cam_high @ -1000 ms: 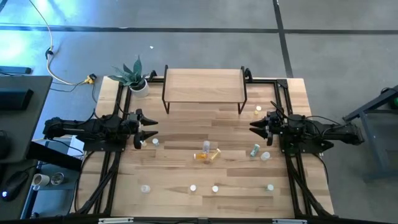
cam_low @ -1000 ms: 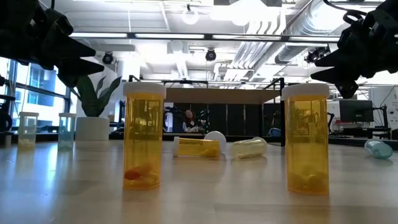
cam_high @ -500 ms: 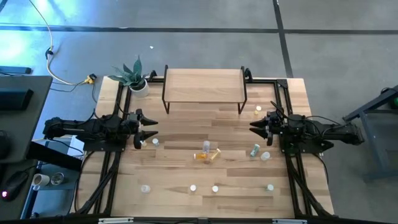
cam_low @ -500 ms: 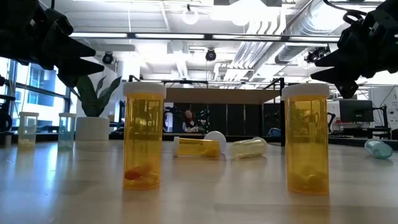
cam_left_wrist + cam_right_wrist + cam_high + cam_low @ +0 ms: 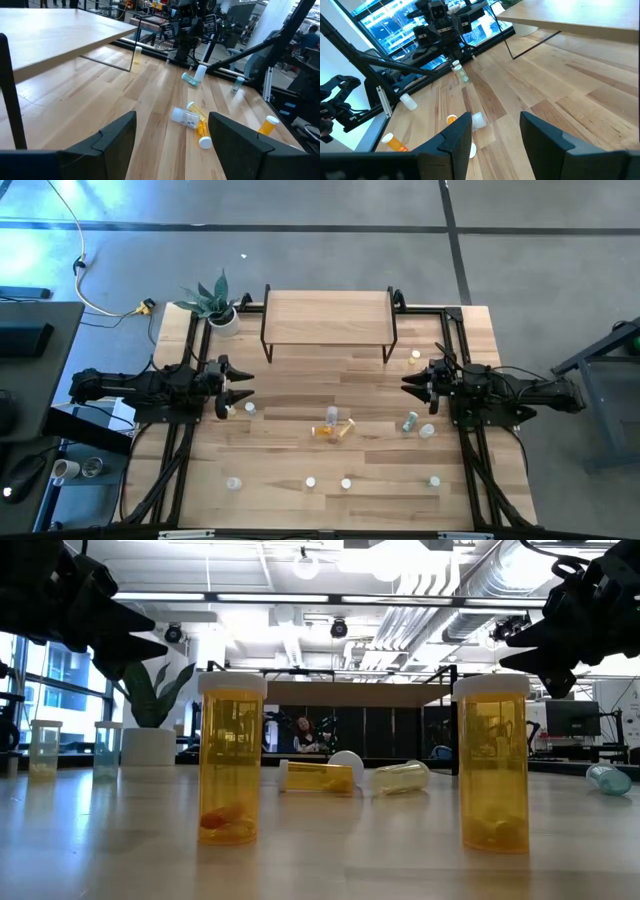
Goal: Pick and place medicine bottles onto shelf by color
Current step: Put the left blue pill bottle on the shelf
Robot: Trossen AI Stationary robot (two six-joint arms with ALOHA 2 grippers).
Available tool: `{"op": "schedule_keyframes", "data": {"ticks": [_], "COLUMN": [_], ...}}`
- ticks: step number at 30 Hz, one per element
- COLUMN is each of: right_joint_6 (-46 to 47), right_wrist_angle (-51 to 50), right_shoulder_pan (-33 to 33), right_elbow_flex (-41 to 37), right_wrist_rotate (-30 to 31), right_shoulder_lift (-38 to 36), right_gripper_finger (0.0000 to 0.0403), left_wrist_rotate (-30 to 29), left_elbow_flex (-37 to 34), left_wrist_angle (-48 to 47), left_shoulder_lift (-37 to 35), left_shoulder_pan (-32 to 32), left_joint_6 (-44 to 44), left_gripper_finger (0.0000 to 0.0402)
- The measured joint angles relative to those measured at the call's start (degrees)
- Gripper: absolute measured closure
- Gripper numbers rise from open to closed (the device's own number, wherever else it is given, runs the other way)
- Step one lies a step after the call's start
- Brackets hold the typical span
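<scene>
Here the table of wooden planks carries both arms, which lie low and stretch toward each other from its two sides. The left gripper hangs over the left part of the table with its fingers spread apart and nothing between them. The right gripper hangs over the right part, also with fingers parted and empty.

The shelf stands at the far middle of the table, its light top bare. A potted plant stands at the far left corner, beside the shelf.

The medicine bottles are spread on the table in front of the shelf, none on it. In the centre, between the two grippers, a small cluster lies on its side: in the low view an orange bottle and a pale one lie with their long axes across the picture. Four bottles stand upright in a row near the front edge; two of them, tall and orange, show closest in the low view. A green bottle lies tipped near the right gripper, and one yellow bottle stands beside the right legs of the shelf.
</scene>
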Motion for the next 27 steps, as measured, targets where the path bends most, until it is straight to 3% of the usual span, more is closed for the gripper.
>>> {"op": "schedule_keyframes", "data": {"ticks": [15,27], "right_joint_6": [0.0,0.0], "right_wrist_angle": [0.0,0.0], "right_shoulder_pan": [0.0,0.0], "right_elbow_flex": [0.0,0.0], "right_wrist_rotate": [0.0,0.0], "right_shoulder_lift": [0.0,0.0], "right_gripper_finger": [0.0245,0.0245], "left_wrist_rotate": [-4.8,-7.0], "left_elbow_flex": [0.0,0.0], "left_wrist_angle": [1.7,5.7], "left_shoulder_lift": [0.0,0.0], "left_shoulder_pan": [0.0,0.0], "left_joint_6": [-20.8,-23.0], "left_gripper_finger": [0.0163,0.0163]}}
